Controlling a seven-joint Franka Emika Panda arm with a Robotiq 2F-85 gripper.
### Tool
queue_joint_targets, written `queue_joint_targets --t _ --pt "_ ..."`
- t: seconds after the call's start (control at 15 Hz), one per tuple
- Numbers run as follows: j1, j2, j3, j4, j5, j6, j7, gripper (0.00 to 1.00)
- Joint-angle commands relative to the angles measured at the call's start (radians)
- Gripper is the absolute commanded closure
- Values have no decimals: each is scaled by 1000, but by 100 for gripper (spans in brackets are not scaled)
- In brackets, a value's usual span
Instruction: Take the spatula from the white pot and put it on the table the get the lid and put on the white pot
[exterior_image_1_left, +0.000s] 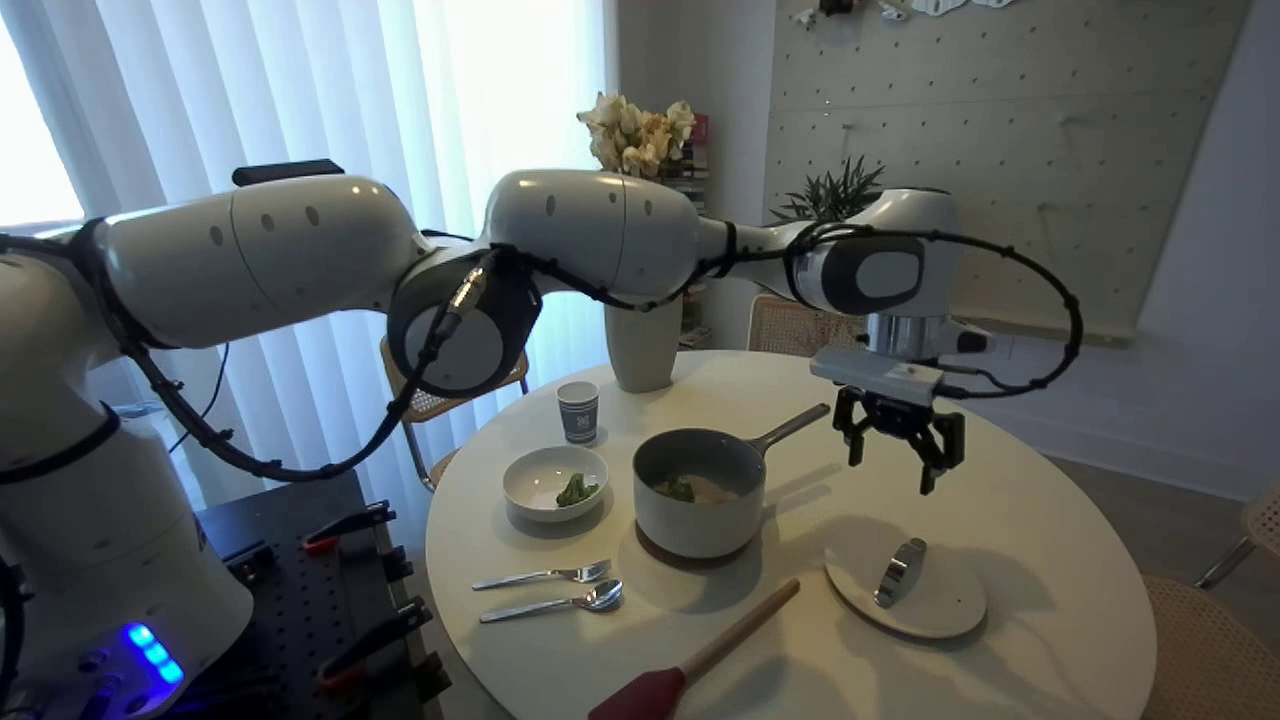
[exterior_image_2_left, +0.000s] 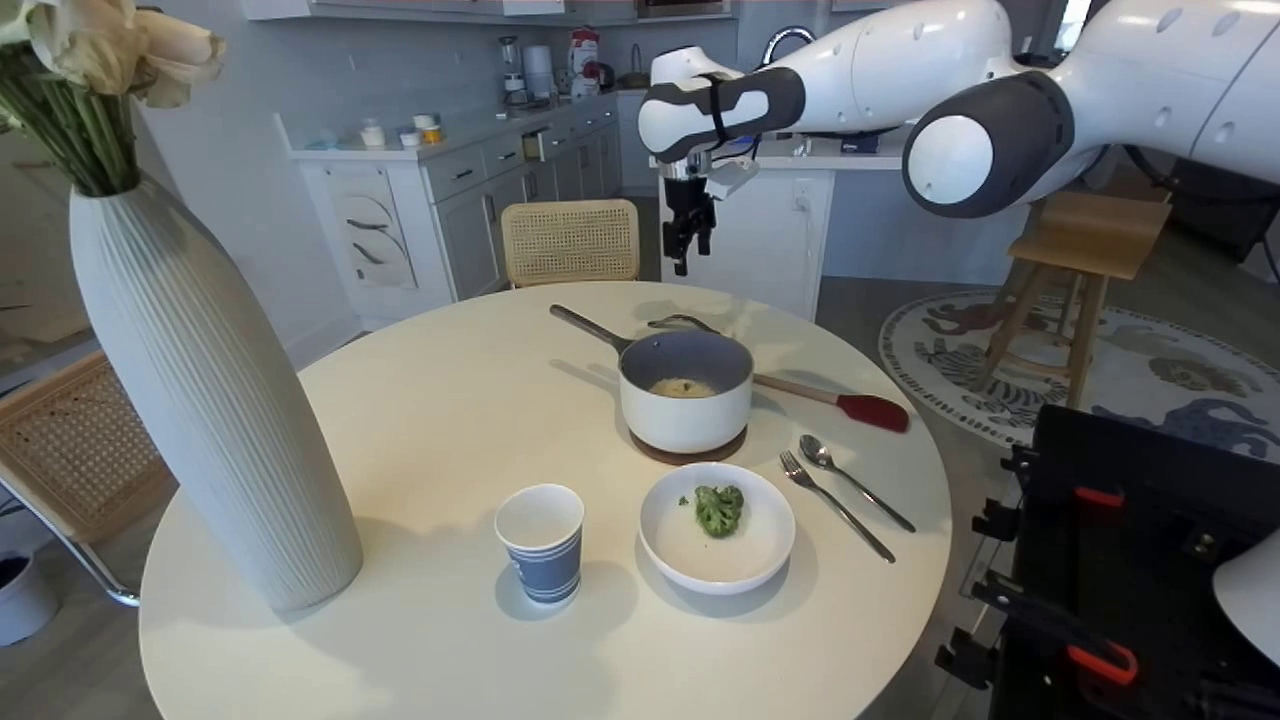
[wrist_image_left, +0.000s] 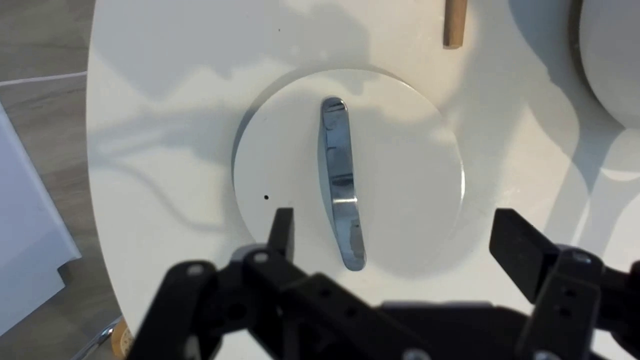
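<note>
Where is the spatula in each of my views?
In an exterior view, the spatula lies at bottom centre, cropped by the frame.
In an exterior view, the spatula lies right of centre, partly hidden.
In the wrist view, only its handle end shows, at top, right of centre.
Shared landmark: the white pot, cropped in the wrist view.

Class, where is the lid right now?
In an exterior view, the lid lies on the right side of the table, to the right of the white pot and spatula, below the open gripper.
</note>
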Motion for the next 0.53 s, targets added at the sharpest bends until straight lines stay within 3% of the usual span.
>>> queue_joint_targets --t 0.0,0.13,0.2,0.27,0.33,0.4,0.47 --pt "-36 11 28 -51 19 85 -55 0" --pt "-47 34 41 -57 16 132 -80 0" --pt "-42 110 26 62 33 100 -90 0" --pt "-48 57 45 -55 12 171 -96 0" --pt "-46 70 47 -51 12 198 -98 0" --pt "-38 147 31 71 31 176 -113 0" --pt "-43 93 46 -47 8 257 -105 0"
